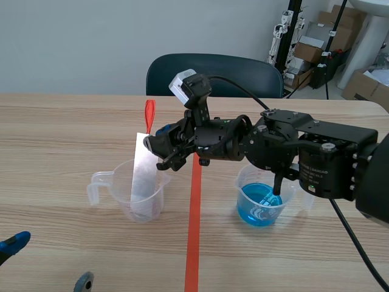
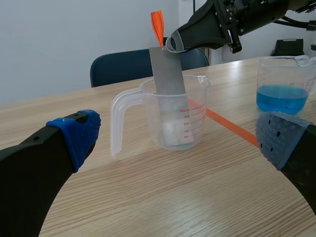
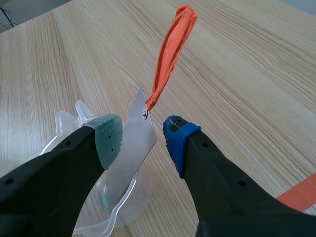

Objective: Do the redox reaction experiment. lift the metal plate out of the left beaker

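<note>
Metal plate (image 1: 143,167): stands in the left beaker (image 1: 157,201), lower end inside and upper end above the rim. Its long axis runs near 12–6 in the scene view, with the top tipped toward 1 o'clock.
Orange tag (image 3: 170,49): tied at the plate's top, pointing to 12.
Right gripper (image 1: 157,146): comes in from 3 o'clock with its pads apart, straddling the plate's top. I see no clamp yet.
Coming move: I judge close first, then draw up along the 12 axis.
Left gripper (image 2: 177,136): fingers apart, low at the beaker's 7 o'clock. It is the nearer arm.
Right beaker (image 1: 261,207): holds blue liquid, at 3 o'clock on the counter (image 1: 61,121).
</note>
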`<act>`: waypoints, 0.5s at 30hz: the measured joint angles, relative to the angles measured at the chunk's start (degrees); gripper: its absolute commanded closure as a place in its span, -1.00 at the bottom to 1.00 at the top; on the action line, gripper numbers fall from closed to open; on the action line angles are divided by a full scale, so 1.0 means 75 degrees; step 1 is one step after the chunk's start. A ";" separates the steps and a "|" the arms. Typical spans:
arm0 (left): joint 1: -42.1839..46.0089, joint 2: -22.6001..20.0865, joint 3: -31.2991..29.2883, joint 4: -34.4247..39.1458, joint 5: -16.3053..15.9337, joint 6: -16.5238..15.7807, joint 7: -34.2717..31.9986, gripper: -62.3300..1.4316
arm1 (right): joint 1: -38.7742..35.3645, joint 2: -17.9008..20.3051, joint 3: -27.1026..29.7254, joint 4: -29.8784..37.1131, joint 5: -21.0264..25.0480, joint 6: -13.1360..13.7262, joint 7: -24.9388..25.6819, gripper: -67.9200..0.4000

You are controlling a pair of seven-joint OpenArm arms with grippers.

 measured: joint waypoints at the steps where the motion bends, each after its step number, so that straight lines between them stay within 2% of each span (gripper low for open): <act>1: 0.0000 0.0000 0.0000 0.0000 0.0000 0.0000 0.0000 -1.00 | 0.0000 0.0000 0.0000 0.0000 0.0000 -0.0020 0.0000 0.35; 3: 0.0000 0.0000 0.0000 0.0000 0.0000 0.0000 0.0000 -1.00 | 0.0000 0.0003 0.0000 0.0000 -0.0003 -0.0023 -0.0029 0.42; 9: 0.0000 0.0000 0.0000 0.0000 0.0000 0.0000 0.0000 -1.00 | 0.0000 0.0003 0.0000 0.0000 -0.0006 -0.0023 -0.0131 0.81; 15: 0.0000 0.0000 0.0000 0.0000 0.0000 0.0000 0.0000 -1.00 | 0.0000 0.0000 0.0000 0.0000 0.0009 -0.0017 -0.0099 0.97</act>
